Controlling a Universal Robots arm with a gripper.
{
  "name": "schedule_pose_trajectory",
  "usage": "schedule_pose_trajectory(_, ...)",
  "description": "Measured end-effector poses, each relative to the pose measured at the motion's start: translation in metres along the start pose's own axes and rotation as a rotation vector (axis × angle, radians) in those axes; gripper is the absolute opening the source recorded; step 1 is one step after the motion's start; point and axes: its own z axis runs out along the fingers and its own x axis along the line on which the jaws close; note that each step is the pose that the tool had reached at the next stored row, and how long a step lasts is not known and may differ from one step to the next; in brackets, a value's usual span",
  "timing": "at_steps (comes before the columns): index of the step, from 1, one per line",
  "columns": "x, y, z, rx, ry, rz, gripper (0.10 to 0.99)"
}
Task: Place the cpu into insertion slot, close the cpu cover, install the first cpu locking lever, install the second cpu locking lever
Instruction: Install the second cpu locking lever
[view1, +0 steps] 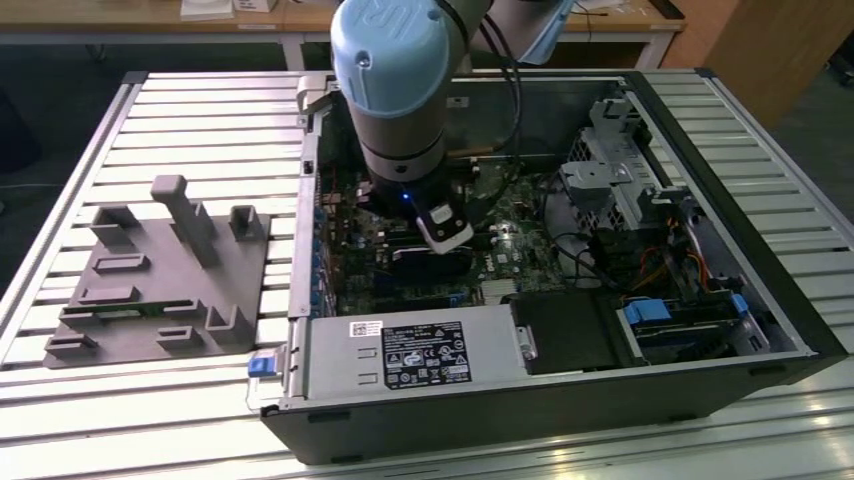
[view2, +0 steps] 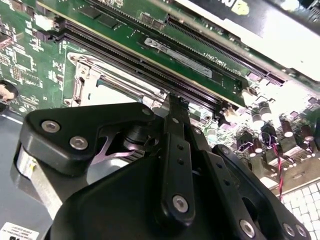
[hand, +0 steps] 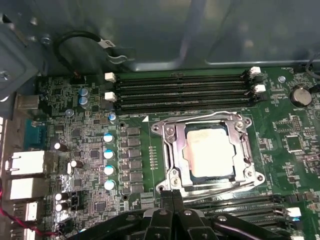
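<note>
The cpu (hand: 207, 152), a pale silvery square, lies in the insertion slot (hand: 256, 176) on the green board. The cpu cover (hand: 173, 145), a silver frame with a square window, lies flat over it. One thin wire lever (hand: 200, 118) runs along the socket's side by the memory slots. Another lever (hand: 212, 186) runs along the opposite side. My gripper (hand: 172, 196) is shut with nothing seen between its black fingers, its tip just off that second side of the socket. In the second wrist view the gripper (view2: 176, 102) points at the socket's bright frame (view2: 82, 75). In the exterior view the gripper (view1: 445, 232) reaches down into the open computer case (view1: 534, 400).
Long black memory slots (hand: 182, 90) lie past the socket, with more (hand: 235, 206) beside the gripper. Blue-topped capacitors (hand: 108, 160) stand to one side. In the exterior view a power supply (view1: 400, 355), drive cages (view1: 614, 180) and cables (view1: 667, 270) crowd the case. A grey fixture (view1: 160, 270) sits at that view's left.
</note>
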Motion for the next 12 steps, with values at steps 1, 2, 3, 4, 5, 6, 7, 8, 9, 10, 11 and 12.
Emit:
schedule_pose_trajectory(1,0.0001,-0.0003,0.0007,-0.001,0.0002,0.000,0.106)
schedule_pose_trajectory(2,0.0002,-0.0006,0.0014,-0.003,0.0004,0.000,0.106)
schedule_pose_trajectory(3,0.0002,-0.0008,0.0021,-0.005,0.0006,0.001,0.106)
schedule_pose_trajectory(4,0.0003,-0.0010,0.0027,-0.008,0.0010,0.001,0.106)
schedule_pose_trajectory(5,0.0003,-0.0012,0.0032,-0.012,0.0012,0.001,0.106)
schedule_pose_trajectory(6,0.0004,-0.0013,0.0036,-0.017,0.0016,0.002,0.106)
schedule_pose_trajectory(7,0.0004,-0.0014,0.0040,-0.022,0.0021,0.002,0.106)
schedule_pose_trajectory(8,0.0005,-0.0015,0.0044,-0.028,0.0025,0.003,0.106)
schedule_pose_trajectory(9,0.0005,-0.0017,0.0050,-0.033,0.0029,0.004,0.106)
schedule_pose_trajectory(10,0.0006,-0.0019,0.0057,-0.037,0.0032,0.004,0.106)
schedule_pose_trajectory(11,0.0007,-0.0021,0.0066,-0.040,0.0034,0.004,0.106)
schedule_pose_trajectory(12,0.0008,-0.0024,0.0074,-0.043,0.0036,0.005,0.106)
